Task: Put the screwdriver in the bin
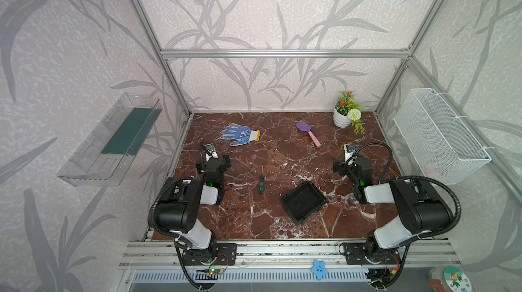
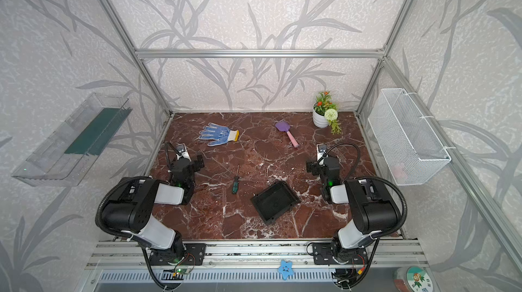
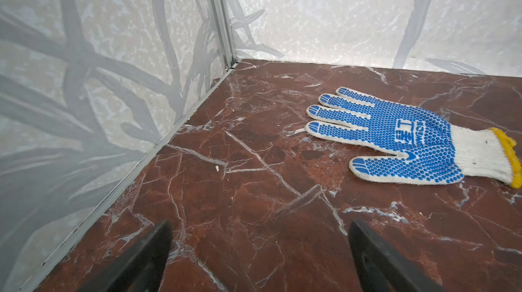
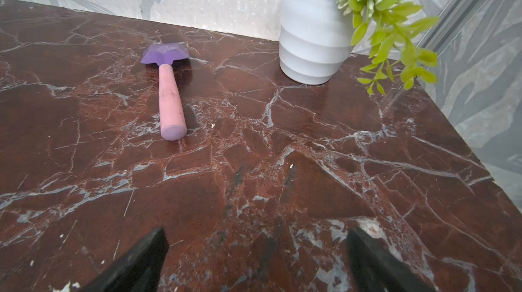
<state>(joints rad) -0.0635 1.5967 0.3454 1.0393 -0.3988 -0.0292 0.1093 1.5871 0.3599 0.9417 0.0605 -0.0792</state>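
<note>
Midway toward the bench (image 1: 285, 152) front edge, the screwdriver (image 1: 261, 183) lies flat, near the empty bin (image 1: 303, 201) but apart. Step in hand: approach, nothing gripped. Left pincer (image 3: 260, 227) and right pincer (image 4: 255, 231) both stand open. Next move likely needs a grasp across the green-black handle; the thin metal shaft offers little hold. Bin: shallow, black, rectangular plastic.

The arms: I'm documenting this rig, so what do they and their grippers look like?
Both the left arm and right arm have bulky black joint housings joined by white links, each looped by a ribbed black cable and showing a small green light. The left gripper and right gripper are black, with dark tapering fingers.
</note>
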